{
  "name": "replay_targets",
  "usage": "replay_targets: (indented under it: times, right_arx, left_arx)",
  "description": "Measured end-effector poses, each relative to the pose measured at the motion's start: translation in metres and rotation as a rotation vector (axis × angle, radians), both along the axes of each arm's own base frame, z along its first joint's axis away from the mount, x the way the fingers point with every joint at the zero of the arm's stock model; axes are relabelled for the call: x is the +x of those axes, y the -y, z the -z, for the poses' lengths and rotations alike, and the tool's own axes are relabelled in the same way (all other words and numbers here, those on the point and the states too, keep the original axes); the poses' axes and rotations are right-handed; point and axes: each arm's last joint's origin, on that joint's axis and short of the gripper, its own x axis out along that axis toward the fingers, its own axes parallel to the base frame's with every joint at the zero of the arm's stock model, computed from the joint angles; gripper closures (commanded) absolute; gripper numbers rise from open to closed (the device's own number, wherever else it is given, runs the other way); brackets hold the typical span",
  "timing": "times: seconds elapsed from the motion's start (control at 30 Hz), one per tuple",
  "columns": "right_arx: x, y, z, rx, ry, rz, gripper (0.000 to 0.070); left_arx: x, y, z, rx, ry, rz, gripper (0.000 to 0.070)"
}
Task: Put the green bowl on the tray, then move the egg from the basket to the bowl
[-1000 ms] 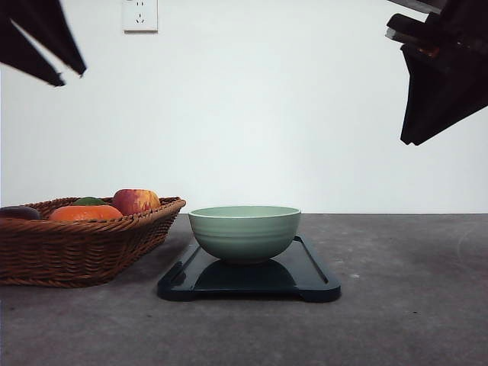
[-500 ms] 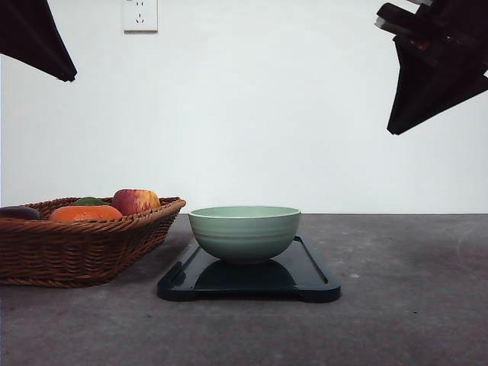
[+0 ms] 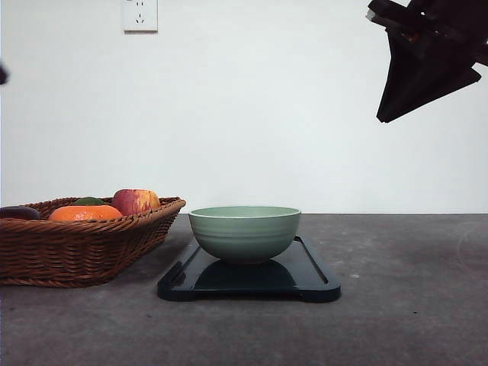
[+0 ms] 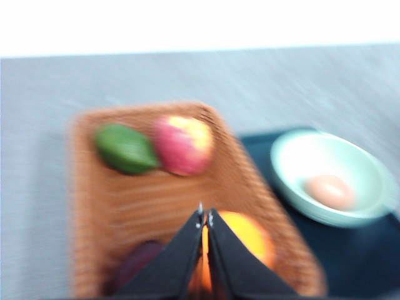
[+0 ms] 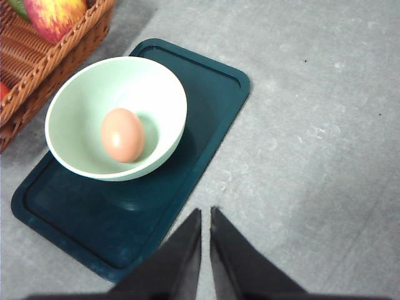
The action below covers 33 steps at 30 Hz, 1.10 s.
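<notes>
Basically done: green bowl [image 5: 116, 116] sits on tray [image 5: 206, 100], frame centre-left, egg [image 5: 122, 135] inside it. Basket [image 4: 181, 206] holds fruit only. Left gripper [image 4: 205, 218] and right gripper [image 5: 205, 215] both pressed together, empty. Nothing left.

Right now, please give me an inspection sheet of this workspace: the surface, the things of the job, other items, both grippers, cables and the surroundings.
Surface: grey table, a few pale scuffs.
Tray: flat on the table, beside the basket.
Green bowl: upright on the tray.
Egg: lying inside the green bowl.
Basket: to the left of the tray in the front view.
Clutter: in the basket, a red apple, an orange fruit, a green fruit and a dark purple item.
Left gripper: shut, empty, above the basket.
Right gripper: shut, empty, raised above the tray's edge.
Cables: nothing seen.
Surroundings: white wall, wall socket.
</notes>
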Motion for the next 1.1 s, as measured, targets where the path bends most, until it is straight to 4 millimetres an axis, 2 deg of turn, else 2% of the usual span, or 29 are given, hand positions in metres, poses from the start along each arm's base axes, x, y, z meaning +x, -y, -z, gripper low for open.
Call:
replay_targets:
  times: [0.2,0.3,0.57,1.1]
  right_arx:
    - [0.001,0.0,-0.001,0.006,0.012,0.0,0.0685]
    - [0.001,-0.001,-0.002,0.009,0.021,0.0,0.0685]
    - [0.002,-0.001,-0.003,0.017,0.037,0.0,0.0685]
    - [0.002,-0.001,-0.003,0.017,0.038,0.0,0.0685]
  left_arx:
    - [-0.021,-0.015,0.06,-0.004,0.028,-0.092,0.07]
    - [-0.026,-0.017,0.075,-0.006,0.042,-0.114,0.07]
    - [-0.032,-0.025,0.087,-0.001,0.123,-0.211,0.07]
    - [-0.032,-0.025,0.086,0.001,0.136,-0.211,0.07]
